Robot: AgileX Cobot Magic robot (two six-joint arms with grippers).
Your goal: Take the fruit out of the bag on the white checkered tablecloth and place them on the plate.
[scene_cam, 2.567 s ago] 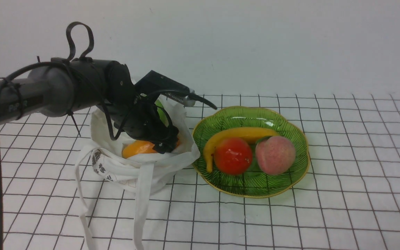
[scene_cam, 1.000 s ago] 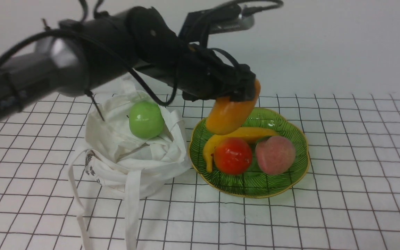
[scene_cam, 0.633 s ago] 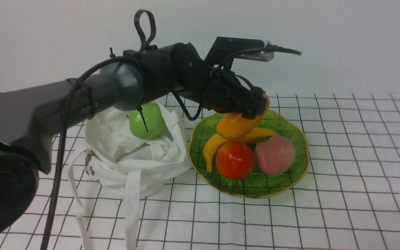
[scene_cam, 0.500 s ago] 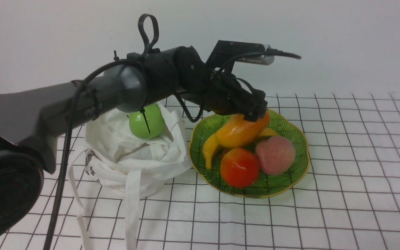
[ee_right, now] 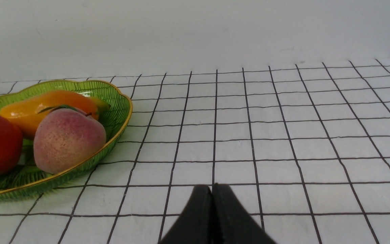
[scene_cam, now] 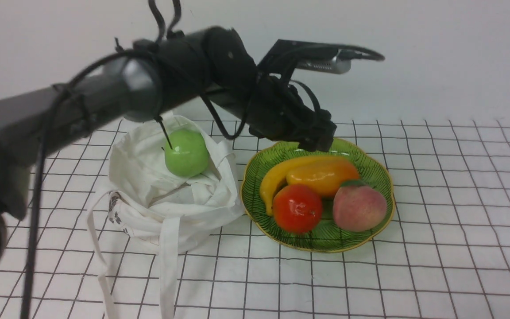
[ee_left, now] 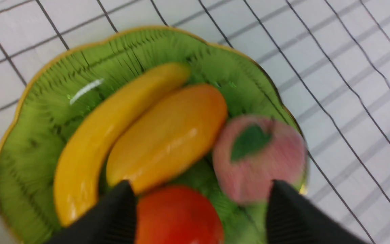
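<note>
Overhead, the left arm (scene_cam: pixel 148 84) reaches across the bag (scene_cam: pixel 148 199), left gripper (ee_left: pixel 200 203) spread empty above the mango (scene_cam: pixel 323 176) on the plate (scene_cam: pixel 372 167).

One green plate (scene_cam: pixel 321 237) lay on one checkered tablecloth (scene_cam: pixel 436 248), four fruits sat on it — one mango (scene_cam: pixel 323 177), one banana (scene_cam: pixel 272 181), one red round fruit (scene_cam: pixel 298 208), one peach (scene_cam: pixel 359 207), one green apple (scene_cam: pixel 186 152) rested in one white bag (scene_cam: pixel 148 195) — five fruits in all.
</note>
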